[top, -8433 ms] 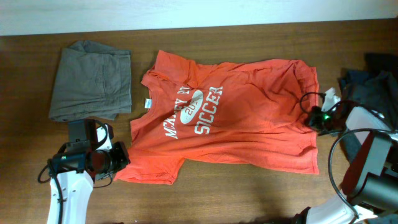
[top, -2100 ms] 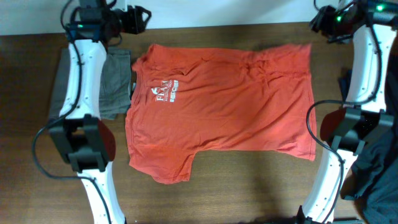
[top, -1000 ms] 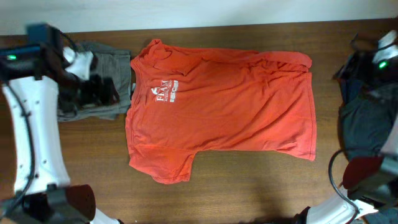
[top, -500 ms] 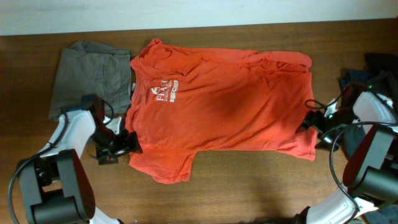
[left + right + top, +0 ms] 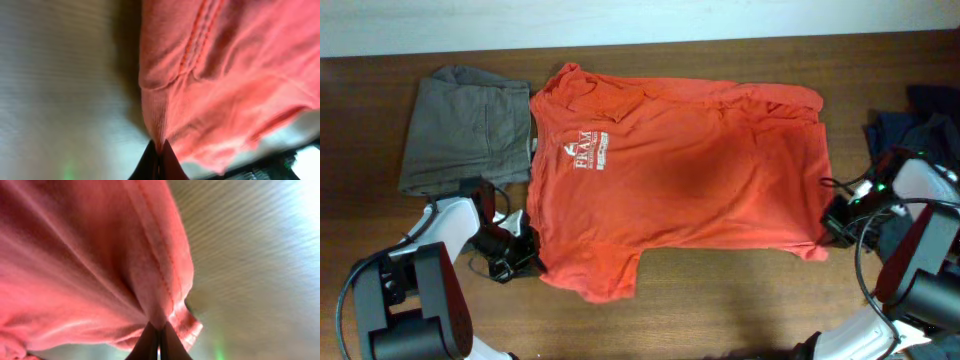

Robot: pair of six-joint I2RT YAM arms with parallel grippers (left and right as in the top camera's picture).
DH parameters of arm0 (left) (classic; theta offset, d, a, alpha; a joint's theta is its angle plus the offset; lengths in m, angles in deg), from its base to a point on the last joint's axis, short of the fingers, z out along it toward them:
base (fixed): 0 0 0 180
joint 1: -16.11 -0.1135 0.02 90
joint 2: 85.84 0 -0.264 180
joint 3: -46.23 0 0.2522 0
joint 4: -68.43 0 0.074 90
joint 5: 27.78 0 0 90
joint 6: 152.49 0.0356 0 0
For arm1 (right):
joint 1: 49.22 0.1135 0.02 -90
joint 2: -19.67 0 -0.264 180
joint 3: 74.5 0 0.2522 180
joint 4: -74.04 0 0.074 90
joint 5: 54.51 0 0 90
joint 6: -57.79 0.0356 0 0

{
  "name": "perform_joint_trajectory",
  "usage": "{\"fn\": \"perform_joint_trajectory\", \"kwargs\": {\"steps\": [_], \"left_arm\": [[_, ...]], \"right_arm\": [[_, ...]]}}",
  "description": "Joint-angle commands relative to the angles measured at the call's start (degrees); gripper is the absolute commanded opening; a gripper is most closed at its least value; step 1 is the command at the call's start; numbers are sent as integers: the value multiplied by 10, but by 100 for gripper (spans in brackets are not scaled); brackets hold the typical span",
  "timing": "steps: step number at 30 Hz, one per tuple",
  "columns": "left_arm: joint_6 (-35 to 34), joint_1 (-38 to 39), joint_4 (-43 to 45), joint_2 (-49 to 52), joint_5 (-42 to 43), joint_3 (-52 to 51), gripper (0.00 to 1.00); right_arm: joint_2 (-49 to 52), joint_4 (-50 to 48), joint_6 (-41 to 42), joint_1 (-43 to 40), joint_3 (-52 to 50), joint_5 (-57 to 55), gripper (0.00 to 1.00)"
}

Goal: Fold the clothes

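Observation:
The orange-red T-shirt (image 5: 680,170) lies spread flat on the wooden table, its small white logo (image 5: 590,153) at upper left. My left gripper (image 5: 527,252) is shut on the shirt's lower-left sleeve edge; the left wrist view shows the fingers pinching a fold of orange fabric (image 5: 200,90). My right gripper (image 5: 832,220) is shut on the shirt's lower-right hem; the right wrist view shows the stitched hem (image 5: 155,260) clamped between the fingers. A folded grey-brown garment (image 5: 468,130) lies to the left of the shirt. Dark blue-grey clothes (image 5: 920,125) are heaped at the right edge.
The table's (image 5: 720,310) front strip of brown wood runs below the shirt. A white wall band (image 5: 640,20) borders the far edge. Cables trail beside both arms.
Both grippers have closed on the shirt's lower corners. The left sleeve edge has shifted slightly right and down, and the lower-right hem has bunched toward the right gripper.

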Motion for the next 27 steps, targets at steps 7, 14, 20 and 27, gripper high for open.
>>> {"fn": "perform_joint_trajectory", "kwargs": {"steps": [7,14,20,27], "left_arm": [[41,-42,-129,-69,49,-4,1],[47,-47,-145,-153,49,-4,1],[54,-47,-147,-194,40,-5,1],[54,-47,-137,-193,38,-16,1]], "right_arm": [[-77,65,0,-45,65,-104,4],[-78,90,-9,-45,65,-103,4],[-78,82,-10,-44,64,-103,55],[-77,67,-10,-44,28,-56,63]]}}
